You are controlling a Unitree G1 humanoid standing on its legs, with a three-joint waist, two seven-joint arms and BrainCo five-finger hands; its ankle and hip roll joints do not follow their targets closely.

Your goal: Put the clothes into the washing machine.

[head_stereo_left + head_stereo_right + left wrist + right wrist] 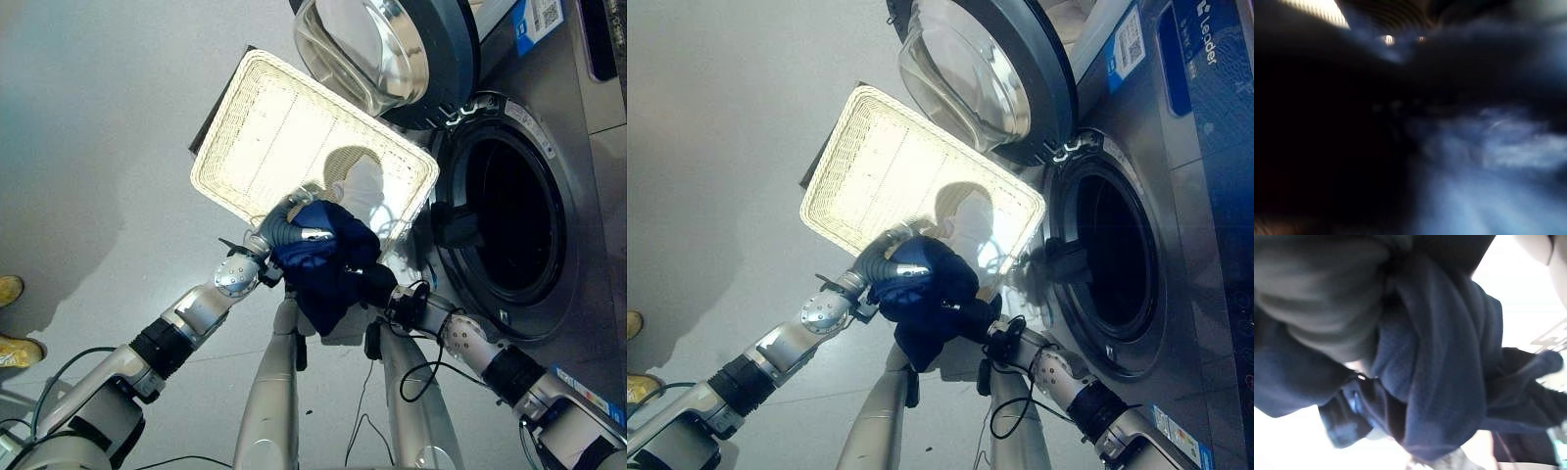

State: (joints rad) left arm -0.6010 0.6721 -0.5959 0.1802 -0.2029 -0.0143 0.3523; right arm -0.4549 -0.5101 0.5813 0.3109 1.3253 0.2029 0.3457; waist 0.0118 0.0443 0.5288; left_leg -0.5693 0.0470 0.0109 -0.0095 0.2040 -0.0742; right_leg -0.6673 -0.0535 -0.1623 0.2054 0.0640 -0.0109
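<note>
A dark blue garment (328, 259) hangs bunched between my two hands, above the near corner of the white wicker basket (211, 147). My left hand (286, 235) is at the bundle's left side, with a silver finger (313, 234) curled over the cloth. My right hand (377, 286) is pressed into the bundle's lower right, buried in the folds. The right wrist view has twisted blue cloth (1444, 382) right up against it. The washing machine's drum opening (514, 220) gapes dark just right of the garment.
The round glass door (392, 49) stands swung open above the basket's far corner. The machine's grey front (598, 176) runs along the right. A person's yellow shoes (15, 348) stand on the pale floor at far left.
</note>
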